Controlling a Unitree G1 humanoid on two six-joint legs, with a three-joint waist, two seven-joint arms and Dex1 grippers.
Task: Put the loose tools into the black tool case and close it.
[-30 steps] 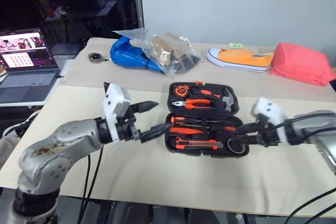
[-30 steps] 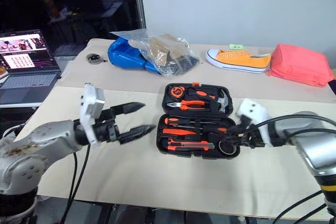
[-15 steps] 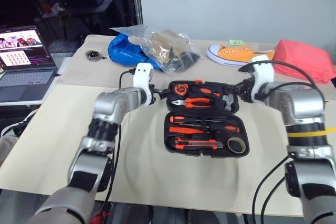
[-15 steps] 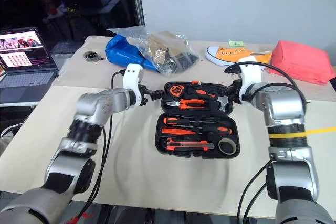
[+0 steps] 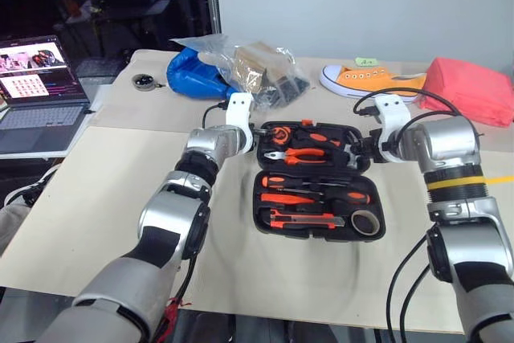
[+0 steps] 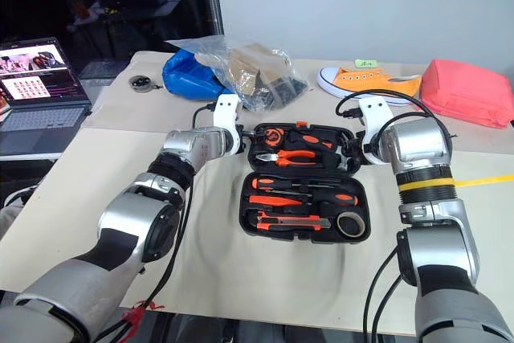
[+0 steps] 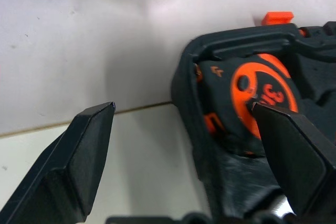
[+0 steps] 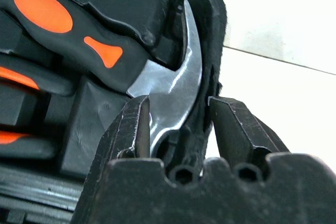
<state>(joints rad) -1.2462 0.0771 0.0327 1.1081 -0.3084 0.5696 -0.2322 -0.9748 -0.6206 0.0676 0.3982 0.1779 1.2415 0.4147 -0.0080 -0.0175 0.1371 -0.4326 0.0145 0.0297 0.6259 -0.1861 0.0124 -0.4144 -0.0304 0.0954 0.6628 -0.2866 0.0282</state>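
The black tool case (image 5: 258, 206) lies open on the table, its lid half on the far side. In the near half rest two screwdrivers (image 5: 309, 184), a utility knife (image 5: 301, 218) and a tape roll (image 5: 365, 221). My left gripper (image 5: 255, 140) is open at the lid half's left far corner. It straddles the rim (image 7: 182, 106), with one finger outside and one over an orange tape measure (image 7: 262, 85). My right gripper (image 5: 363, 153) stands open at the lid half's right edge. One finger is inside by the hammer's claw (image 8: 173, 85), the other outside the wall.
Orange-handled pliers (image 5: 301, 154) sit in the lid half. Behind the case lie a blue bag (image 5: 193, 78), a clear plastic bag (image 5: 257, 70), an orange shoe (image 5: 373, 82) and a red pouch (image 5: 466, 90). A laptop (image 5: 36, 78) stands at the far left.
Both arms reached forward from beside the case's near half to the lid half's two sides. The right gripper left the spot by the tape roll. Neither gripper's opening changed.
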